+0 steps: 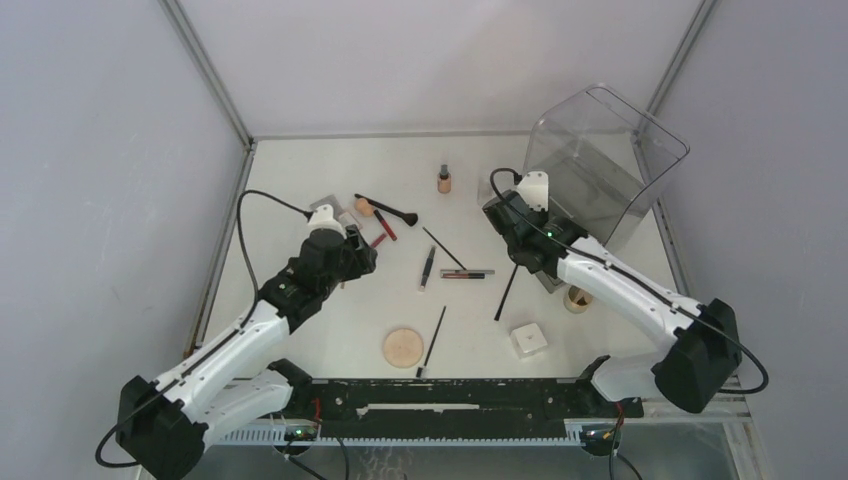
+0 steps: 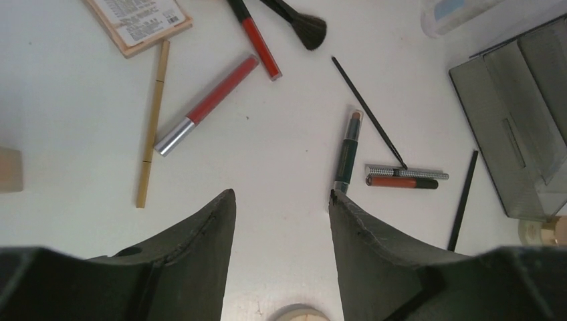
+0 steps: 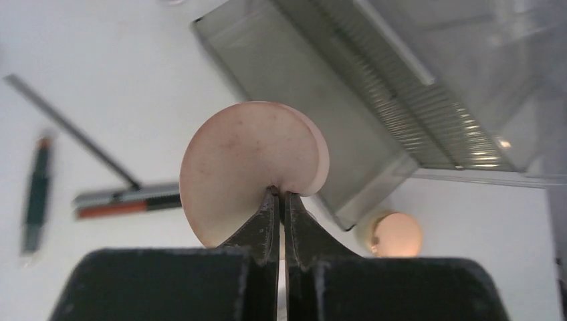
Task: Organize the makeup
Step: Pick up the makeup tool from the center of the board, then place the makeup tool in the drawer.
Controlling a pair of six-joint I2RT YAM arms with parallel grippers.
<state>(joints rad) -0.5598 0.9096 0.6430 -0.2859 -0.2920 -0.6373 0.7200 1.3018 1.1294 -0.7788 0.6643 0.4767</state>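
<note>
Two arms stretched away from the near edge of the surface (image 1: 470, 322), each forearm slanting inward toward the middle. Nearest their bases lay a round tan puff (image 1: 403, 347), a thin black brush (image 1: 433, 340) just beside it, and a white box (image 1: 529, 339) off to the right.

The right arm passed beside a tan bottle (image 1: 577, 298) and ended close to the clear bin (image 1: 600, 160). The right claw (image 3: 281, 194) was pressed together on the lower edge of a second puff (image 3: 251, 167). This was a pale pinkish-tan disc with faint speckles, held on edge off the surface, with the bin's rim behind it.

The left claw (image 2: 281, 197) hung spread over a bare patch of the surface, holding nothing. Beyond its tips, on the left, lay a gold pencil (image 2: 152, 124) and a red lip gloss (image 2: 207, 103) with a silver cap, the cap's end touching the pencil. On the right lay a teal stick (image 2: 348, 150) and a silver-and-red pair (image 2: 404, 177) resting side by side. The end of a thin black stick (image 2: 368, 110) lay across that pair.

Farther out sat a red lip stick (image 2: 257, 37), a fluffy brush (image 2: 301, 23) and a square compact (image 2: 137, 23). Farthest of all, a dark-capped bottle (image 1: 444, 180) stood upright.
</note>
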